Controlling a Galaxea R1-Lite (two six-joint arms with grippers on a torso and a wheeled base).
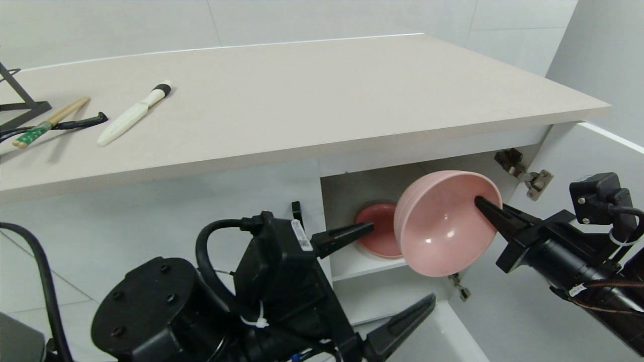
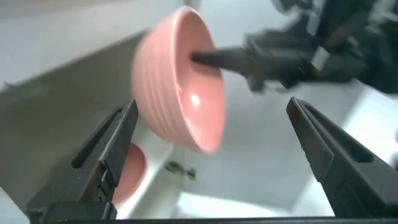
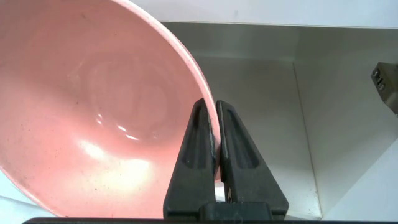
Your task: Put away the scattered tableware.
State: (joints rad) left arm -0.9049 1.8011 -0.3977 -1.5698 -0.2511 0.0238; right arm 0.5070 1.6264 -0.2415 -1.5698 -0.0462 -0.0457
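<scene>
- Now stowing: the right claw (image 1: 479, 201) pinches the rim of the pink bowl (image 1: 443, 226), held tilted at the open cabinet's mouth.
- Next, I judge, the bowl goes forward of that claw, levelled, onto the shelf (image 1: 354, 266).
- A pink dish (image 1: 380, 232) lies beyond the bowl, crowding the spot.
- The left claw (image 1: 402, 262), spread and empty, hangs just beside the bowl.
- On the bench (image 1: 302, 100) above both claws lie a white knife (image 1: 133, 113) and perhaps chopsticks (image 1: 50, 121).
</scene>
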